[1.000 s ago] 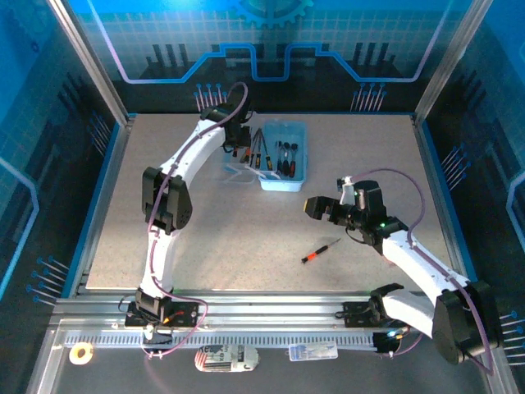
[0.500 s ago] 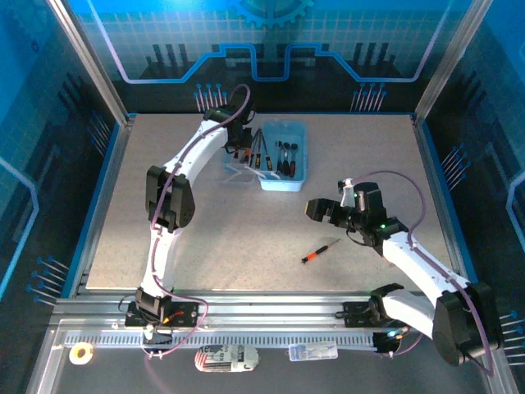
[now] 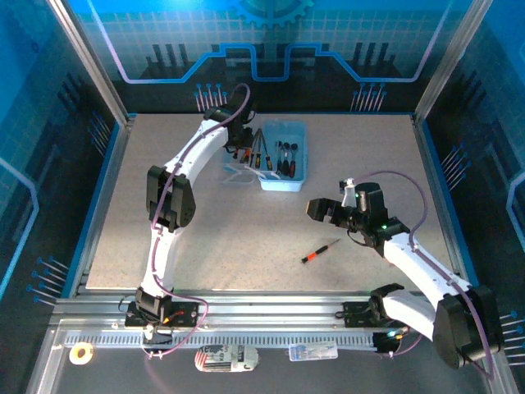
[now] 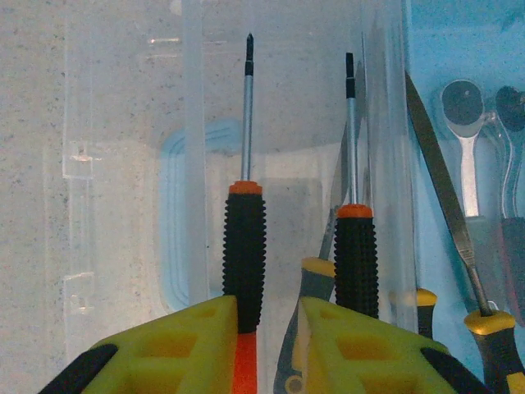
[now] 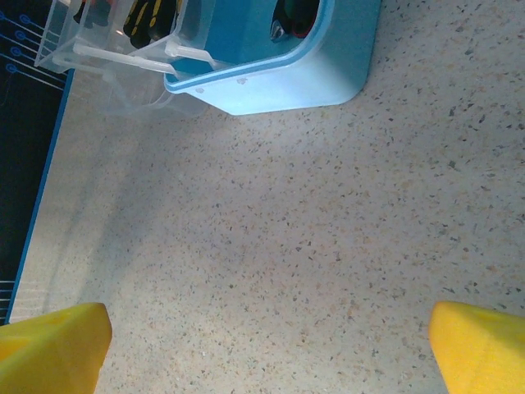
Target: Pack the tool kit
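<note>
Nothing legible is showing on any surface. The back panel [image 3: 271,49] is carrying a gear emblem [image 3: 271,6] and line graphics, with no words or numbers among them. The small clear packet [image 3: 312,351] lying on the front rail is bearing marks (far too small to make out).
</note>
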Robot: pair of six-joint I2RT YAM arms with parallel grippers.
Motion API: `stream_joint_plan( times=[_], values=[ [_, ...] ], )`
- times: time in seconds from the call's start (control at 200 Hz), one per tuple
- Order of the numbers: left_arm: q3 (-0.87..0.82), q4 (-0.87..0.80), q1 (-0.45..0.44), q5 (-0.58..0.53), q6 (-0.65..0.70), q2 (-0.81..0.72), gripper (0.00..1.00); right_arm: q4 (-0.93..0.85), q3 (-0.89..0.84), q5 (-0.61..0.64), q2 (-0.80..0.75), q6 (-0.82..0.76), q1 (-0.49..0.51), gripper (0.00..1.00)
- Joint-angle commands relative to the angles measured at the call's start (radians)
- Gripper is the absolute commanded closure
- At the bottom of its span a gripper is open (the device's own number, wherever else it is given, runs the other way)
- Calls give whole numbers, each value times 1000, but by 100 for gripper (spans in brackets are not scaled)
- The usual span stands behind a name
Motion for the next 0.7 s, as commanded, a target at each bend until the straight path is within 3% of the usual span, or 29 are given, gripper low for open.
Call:
stream_joint_plan(
  times=[0.0,0.225,0.39,0.6,0.695],
  values=[
    [36,-35,11,13,-20,-17,75,-22,-3,-5,-20,-17,-10,0],
    [16,-12,6,11,-39,-120,76,-45,11,11,-26,-40,-15,0],
    [-109,81,-2,-7,-48,-266,72,-71,28,47,-23,-64,-27,0],
    [-411,263,-57,-10,-10,-462,70,-58,37,-1,-11,-120,-28,0],
    [-605,388,-102,-36,25,-577,68,-81,45,9,-15,-145,-28,9]
  ],
)
